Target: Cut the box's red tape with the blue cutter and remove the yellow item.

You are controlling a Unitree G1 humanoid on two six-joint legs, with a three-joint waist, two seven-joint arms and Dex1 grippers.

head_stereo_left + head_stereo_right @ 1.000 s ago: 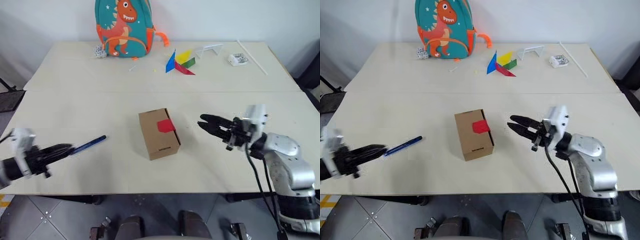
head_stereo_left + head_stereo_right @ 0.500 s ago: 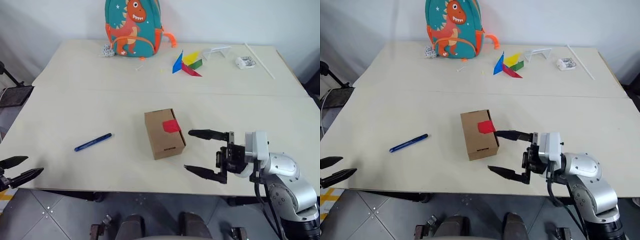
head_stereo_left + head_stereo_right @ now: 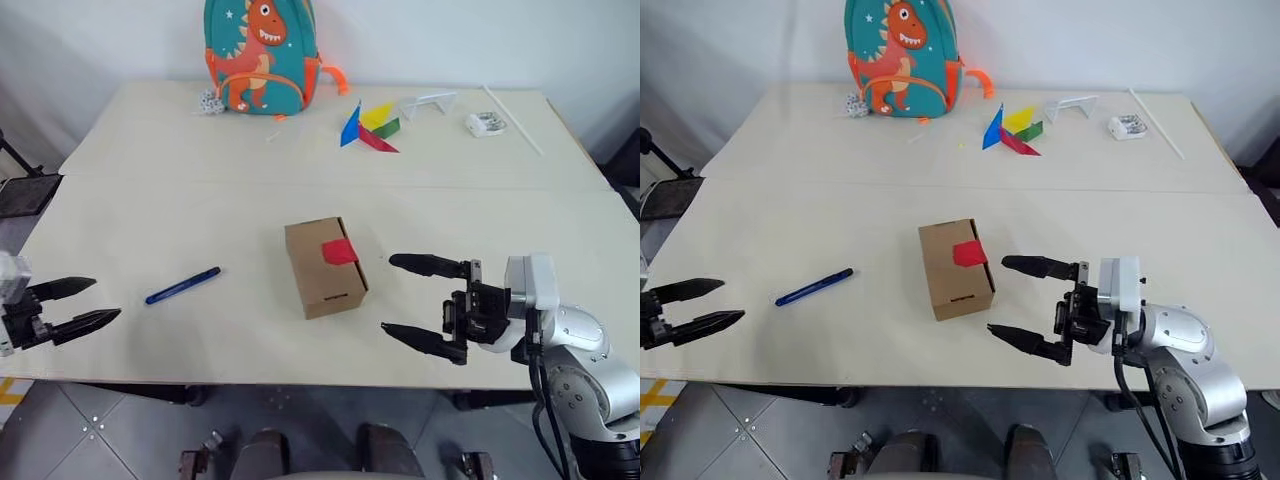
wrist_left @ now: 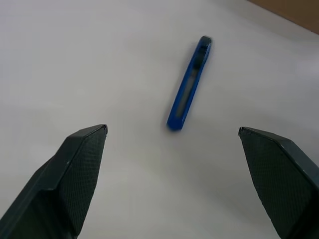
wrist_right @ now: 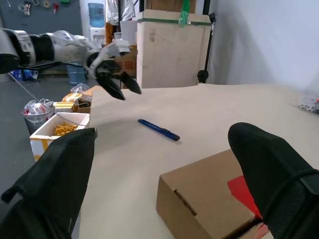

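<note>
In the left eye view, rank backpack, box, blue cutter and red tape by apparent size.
Largest to smallest:
1. backpack, though farthest from the camera
2. box
3. blue cutter, long but thin
4. red tape

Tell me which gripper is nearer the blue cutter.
Left. The left gripper, open, sits at the table's near left edge, a short way from the blue cutter. The right gripper, open too, is beyond the box, on the cutter's far side.

Silver arm, black-fingered hand (image 3: 425,309)
</note>
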